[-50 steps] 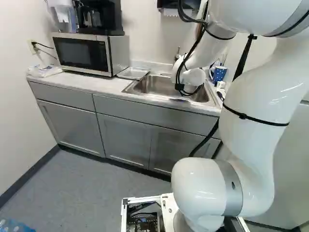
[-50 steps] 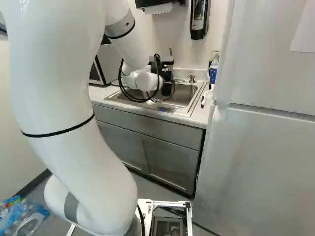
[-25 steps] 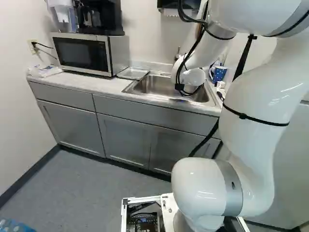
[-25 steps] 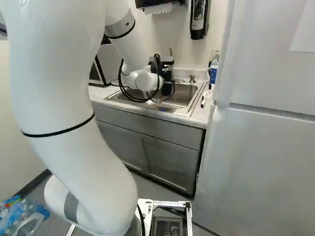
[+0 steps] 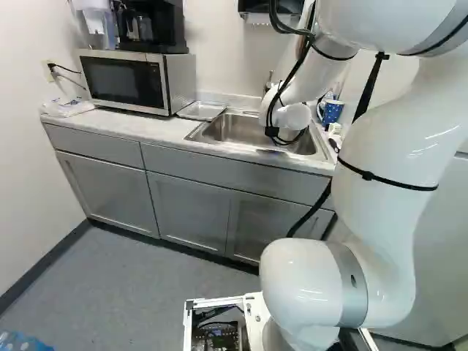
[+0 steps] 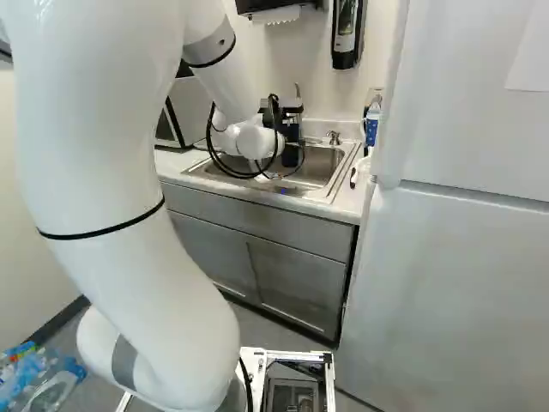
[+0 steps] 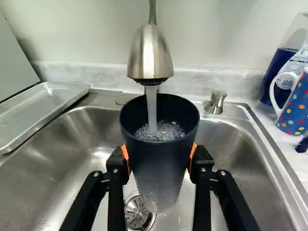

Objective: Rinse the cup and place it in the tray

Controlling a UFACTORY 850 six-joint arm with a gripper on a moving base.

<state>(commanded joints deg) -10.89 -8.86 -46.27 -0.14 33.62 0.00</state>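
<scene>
In the right base view my gripper (image 6: 291,129) is a dark shape over the sink, partly behind the wrist and cables. The wrist view shows the gripper (image 7: 159,161) shut on a dark blue cup (image 7: 161,168), orange pads pressed to both its sides. The cup stands upright above the drain, its open mouth beneath the faucet (image 7: 150,55). Water (image 7: 152,110) pours into it and bubbles inside. A shallow metal tray (image 7: 43,108) lies on the counter beside the sink; the left base view shows this tray (image 5: 202,110) between microwave and sink, with nothing visible on it.
The sink (image 7: 62,168) surrounds the cup, with a metal dispenser (image 7: 216,102) at its back rim. A dotted mug (image 7: 296,108) and a blue bottle (image 7: 279,72) stand on the counter opposite the tray. The microwave (image 5: 139,82) and refrigerator (image 6: 463,257) flank the sink area.
</scene>
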